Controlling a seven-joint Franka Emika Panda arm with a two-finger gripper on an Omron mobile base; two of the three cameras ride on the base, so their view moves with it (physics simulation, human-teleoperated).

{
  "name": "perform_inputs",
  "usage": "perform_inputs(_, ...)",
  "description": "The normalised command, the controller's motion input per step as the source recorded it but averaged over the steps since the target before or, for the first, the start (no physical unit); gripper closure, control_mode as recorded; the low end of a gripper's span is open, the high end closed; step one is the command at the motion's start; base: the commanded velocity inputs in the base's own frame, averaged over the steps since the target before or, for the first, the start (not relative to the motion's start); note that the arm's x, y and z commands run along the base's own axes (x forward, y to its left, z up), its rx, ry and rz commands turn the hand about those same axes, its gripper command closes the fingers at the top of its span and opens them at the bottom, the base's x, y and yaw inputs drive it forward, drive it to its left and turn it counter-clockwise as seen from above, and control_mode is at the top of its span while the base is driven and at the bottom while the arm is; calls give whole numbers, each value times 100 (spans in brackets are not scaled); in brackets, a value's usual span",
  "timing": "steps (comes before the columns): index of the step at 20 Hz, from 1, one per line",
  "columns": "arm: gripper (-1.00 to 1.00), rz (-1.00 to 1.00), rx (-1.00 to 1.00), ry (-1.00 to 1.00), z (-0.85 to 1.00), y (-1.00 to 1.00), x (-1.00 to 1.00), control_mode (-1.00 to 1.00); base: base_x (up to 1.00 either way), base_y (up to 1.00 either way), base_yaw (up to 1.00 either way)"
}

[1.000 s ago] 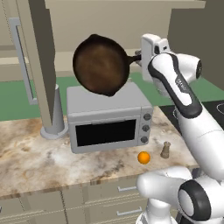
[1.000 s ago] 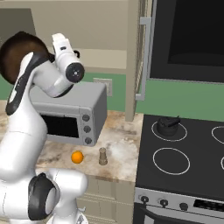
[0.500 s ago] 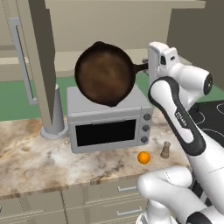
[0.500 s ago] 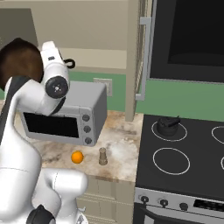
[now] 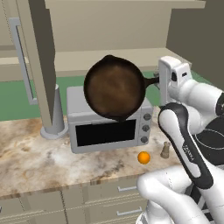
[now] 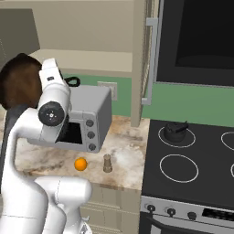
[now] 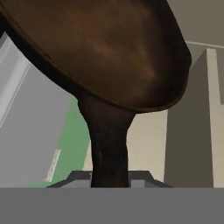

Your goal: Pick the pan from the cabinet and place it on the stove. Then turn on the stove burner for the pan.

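Pan (image 5: 114, 93), dark brown and round, hangs in the air just above and in front of the grey microwave (image 5: 109, 128), tipped up on edge so its inner face looks toward the camera. The pincer (image 5: 160, 82) is clenched on the middle of its long straight handle, to the right of the microwave's top. Seen along the hand, the handle runs down from the bowl between the two dark tips.

It looks like a stiff, fairly heavy skillet. Held partway along the handle, the bowl's weight sits far from the grip, so it may twist or sag. A hold nearer the bowl would likely be steadier.

To the right of the microwave lies the black stove (image 6: 201, 192), with a large white-ringed stove burner (image 6: 179, 167) bare and a small dark pot (image 6: 175, 130) behind it.
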Motion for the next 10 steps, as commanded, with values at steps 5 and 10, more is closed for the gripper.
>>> perform_inputs(5, 100, -7, 0, 0, -39, -22, -63, -100, 0, 0, 0)
perform_inputs(10, 100, -7, 0, 0, -22, -25, -45, -100, 0, 0, 0)
